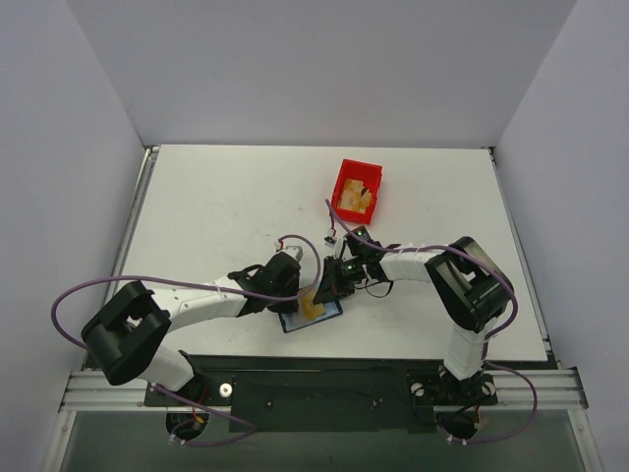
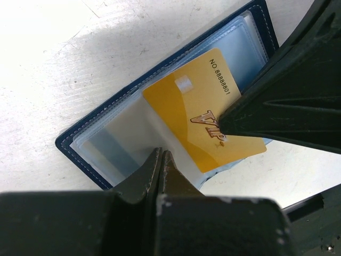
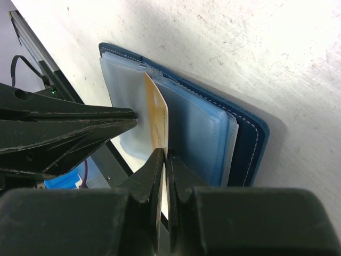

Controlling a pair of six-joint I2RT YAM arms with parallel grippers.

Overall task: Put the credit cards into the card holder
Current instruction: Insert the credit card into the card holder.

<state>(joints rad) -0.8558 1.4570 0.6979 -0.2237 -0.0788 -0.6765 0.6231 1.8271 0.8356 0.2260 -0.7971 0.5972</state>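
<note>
The blue card holder (image 3: 245, 138) lies open on the bench (image 1: 226, 206) near its front edge, clear pockets up. The right gripper (image 3: 164, 154) is clamped on a gold card (image 2: 197, 117) — the card's far end lies over the pockets. The left gripper (image 2: 161, 154) is closed, tips at a pocket — whether it pinches it, I can't tell.

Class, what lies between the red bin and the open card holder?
The right gripper, pinching a credit card, and a purple cable; the top view shows this.
</note>
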